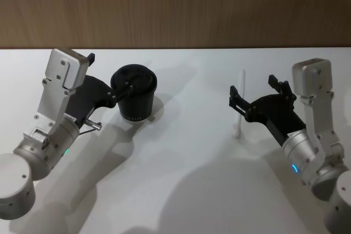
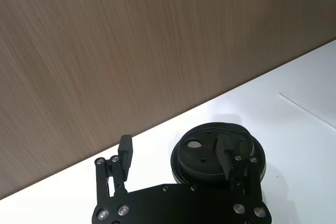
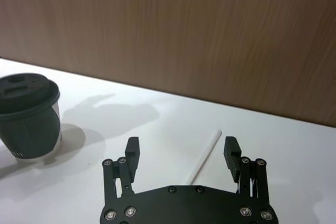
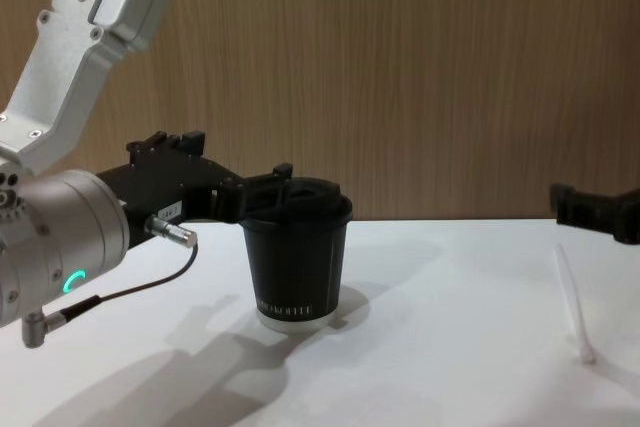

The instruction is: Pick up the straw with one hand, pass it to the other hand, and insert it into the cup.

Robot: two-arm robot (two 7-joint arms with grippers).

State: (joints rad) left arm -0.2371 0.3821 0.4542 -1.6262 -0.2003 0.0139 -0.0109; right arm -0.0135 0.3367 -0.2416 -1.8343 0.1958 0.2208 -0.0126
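Hovering over the straw (image 1: pixel 240 105) is the right pincer (image 1: pixel 252 87), fingers spread apart and holding nothing. In the right wrist view the straw (image 3: pixel 206 154) lies flat on the white tabletop (image 1: pixel 181 179), running between the two open fingers (image 3: pixel 231 148) of the right pincer (image 3: pixel 181 148). In the head view it sits on the right half of the tabletop, well apart from the cup (image 1: pixel 134 96). In the chest view the straw (image 4: pixel 572 299) lies low on the tabletop, with the right pincer (image 4: pixel 600 212) above it at the right edge.

The left pincer (image 1: pixel 109 72) is at the cup on the left side, fingers apart. In the left wrist view one finger (image 2: pixel 228 158) sits over the black lid (image 2: pixel 202 158), while the other finger (image 2: pixel 125 150) stands off to the side, clear of the cup. Cannot tell if the finger touches the lid. In the chest view the left pincer (image 4: pixel 250 192) reaches in level with the cup's rim. The cup (image 4: pixel 295 262) stands upright on the tabletop, lid on, with white lettering low on its wall. A green ring (image 4: pixel 72 282) glows on the left silver wrist and a black cable (image 4: pixel 130 289) hangs under it. A wood-grain wall (image 1: pixel 175 4) runs behind the tabletop.
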